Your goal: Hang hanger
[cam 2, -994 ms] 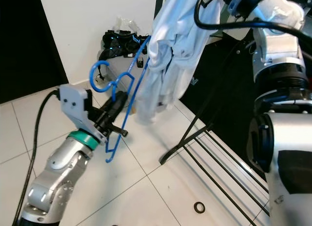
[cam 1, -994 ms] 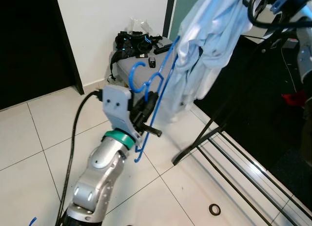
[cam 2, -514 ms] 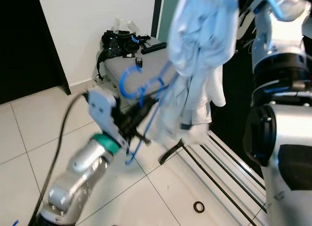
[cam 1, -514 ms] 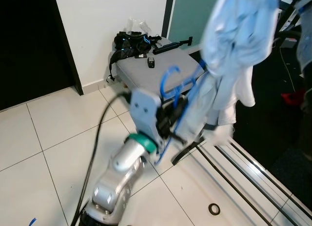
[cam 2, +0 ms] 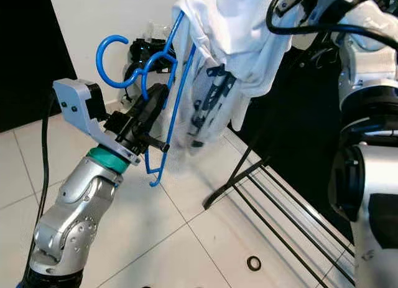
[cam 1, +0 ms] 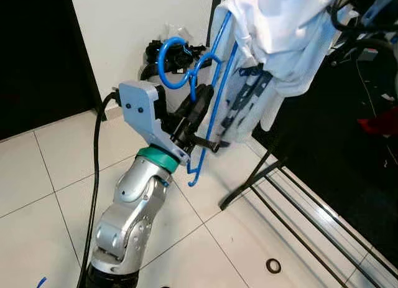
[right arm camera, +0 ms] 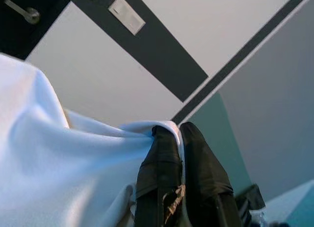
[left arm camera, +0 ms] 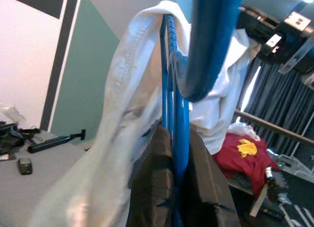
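The left gripper (cam 1: 198, 117) was clamped narrow on the blue hanger (cam 1: 214, 95), holding it raised near the picture's centre with its hook (cam 1: 169, 64) curling toward 11 o'clock. A white shirt (cam 1: 280, 33) draped over the hanger's upper end at about 1 o'clock. There the right gripper (right arm camera: 177, 138) pinched the shirt's edge between its closed fingers (right arm camera: 159, 168).

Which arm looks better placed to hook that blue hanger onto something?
Left. The left gripper is clamped on the blue hanger just below its hook; the right gripper only pinches the white shirt.
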`<state>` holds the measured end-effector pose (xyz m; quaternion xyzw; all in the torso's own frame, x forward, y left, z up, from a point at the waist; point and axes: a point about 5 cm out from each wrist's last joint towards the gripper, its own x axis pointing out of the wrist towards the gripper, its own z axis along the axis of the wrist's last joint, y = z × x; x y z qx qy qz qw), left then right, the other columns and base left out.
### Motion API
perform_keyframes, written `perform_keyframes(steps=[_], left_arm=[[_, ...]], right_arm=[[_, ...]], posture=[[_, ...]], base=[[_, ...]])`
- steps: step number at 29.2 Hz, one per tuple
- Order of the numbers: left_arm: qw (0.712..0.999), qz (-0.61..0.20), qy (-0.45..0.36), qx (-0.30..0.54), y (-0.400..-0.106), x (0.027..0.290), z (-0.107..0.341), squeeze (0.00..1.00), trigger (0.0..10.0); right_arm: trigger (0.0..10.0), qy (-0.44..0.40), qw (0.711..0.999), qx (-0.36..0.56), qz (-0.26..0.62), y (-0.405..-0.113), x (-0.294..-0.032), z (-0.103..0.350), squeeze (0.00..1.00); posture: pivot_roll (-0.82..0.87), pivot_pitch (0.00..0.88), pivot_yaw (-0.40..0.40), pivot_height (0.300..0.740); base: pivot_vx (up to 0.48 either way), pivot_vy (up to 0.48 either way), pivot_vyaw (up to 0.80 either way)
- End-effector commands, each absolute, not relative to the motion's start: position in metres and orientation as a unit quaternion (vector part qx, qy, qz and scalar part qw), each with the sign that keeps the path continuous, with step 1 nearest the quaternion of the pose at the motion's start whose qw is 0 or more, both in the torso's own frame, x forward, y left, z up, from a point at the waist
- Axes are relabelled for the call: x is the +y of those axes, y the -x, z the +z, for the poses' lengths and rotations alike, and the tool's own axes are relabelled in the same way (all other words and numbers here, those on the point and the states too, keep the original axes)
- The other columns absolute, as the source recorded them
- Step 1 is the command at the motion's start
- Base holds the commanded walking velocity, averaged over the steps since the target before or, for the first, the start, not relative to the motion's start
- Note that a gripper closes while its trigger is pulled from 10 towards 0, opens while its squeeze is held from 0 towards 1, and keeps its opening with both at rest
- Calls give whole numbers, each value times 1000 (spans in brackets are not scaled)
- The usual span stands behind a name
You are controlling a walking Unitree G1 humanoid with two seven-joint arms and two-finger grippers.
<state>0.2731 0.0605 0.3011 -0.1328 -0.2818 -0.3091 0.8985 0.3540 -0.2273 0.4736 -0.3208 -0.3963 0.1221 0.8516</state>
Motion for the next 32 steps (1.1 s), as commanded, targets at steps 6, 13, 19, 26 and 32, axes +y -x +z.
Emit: perform_keyframes(steps=[6,13,19,26,32], left_arm=[[878,-361,135,-284,-262,36,304,0,10000],[885,-358,130,-267,-263,22,296,0,10000],[901,-326,107,-265,-269,29,293,0,10000],[913,-301,79,-264,-273,35,288,0,10000],[905,-320,49,-275,-272,34,291,0,10000]], right_arm=[[10000,266,854,-407,183,-360,-215,462,788],[10000,167,856,-441,212,-357,-206,476,1000],[10000,143,857,-471,156,-350,-227,477,0],[10000,124,852,-434,264,-345,-218,405,0],[10000,127,857,-341,364,-317,-195,333,0]], posture=[[-147,182,-11,740],[-141,187,-22,740],[-130,194,-16,740],[-124,200,10,740],[-137,206,31,740]], base=[[0,0,0],[0,0,0],[0,0,0],[0,0,0],[0,0,0]])
